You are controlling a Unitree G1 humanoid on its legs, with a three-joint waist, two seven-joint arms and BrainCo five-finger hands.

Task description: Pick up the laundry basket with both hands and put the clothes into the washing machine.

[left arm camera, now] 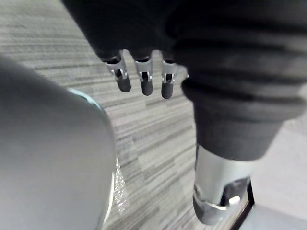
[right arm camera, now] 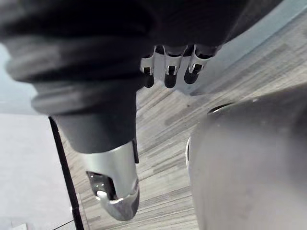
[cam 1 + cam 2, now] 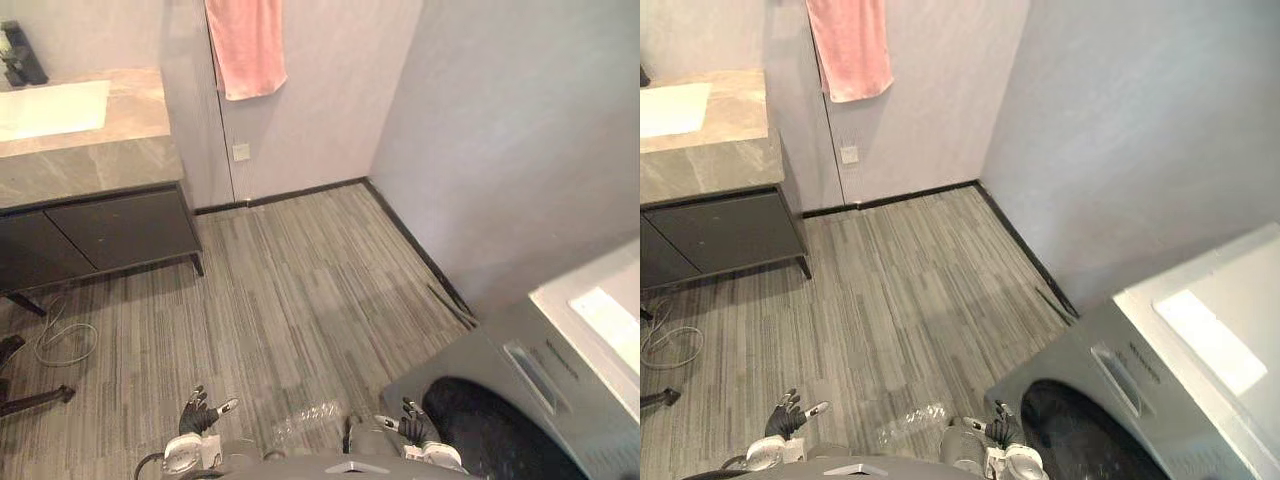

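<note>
My left hand (image 3: 198, 414) hung low at the near edge, left of centre, fingers spread and relaxed, grasping nothing. My right hand (image 3: 413, 428) hung at the near edge to the right, just as slack and empty. Each wrist view confirmed it: straight fingers (image 1: 145, 82) on the left and straight fingers (image 2: 169, 73) on the right, both dangling over the striped floor (image 3: 300, 290).

Between my hands, on the floor, lay a piece of crinkled clear plastic (image 3: 305, 414). The left wrist view caught it up close.

The washing machine (image 3: 495, 350) stood near on my right, just beside my right hand. Its dark round door (image 3: 490, 435) faced me; I could not tell whether it stood open. The right eye view showed more of its white top (image 3: 1230, 310).

Farther off to the left sat a dark cabinet (image 3: 110, 235) under a stone counter (image 3: 90, 165) with a white sink (image 3: 50, 108), and the left eye view took in a black tap (image 3: 20, 55) beside it. A pink towel (image 3: 246, 45) hung on the far wall (image 3: 320, 100).
</note>
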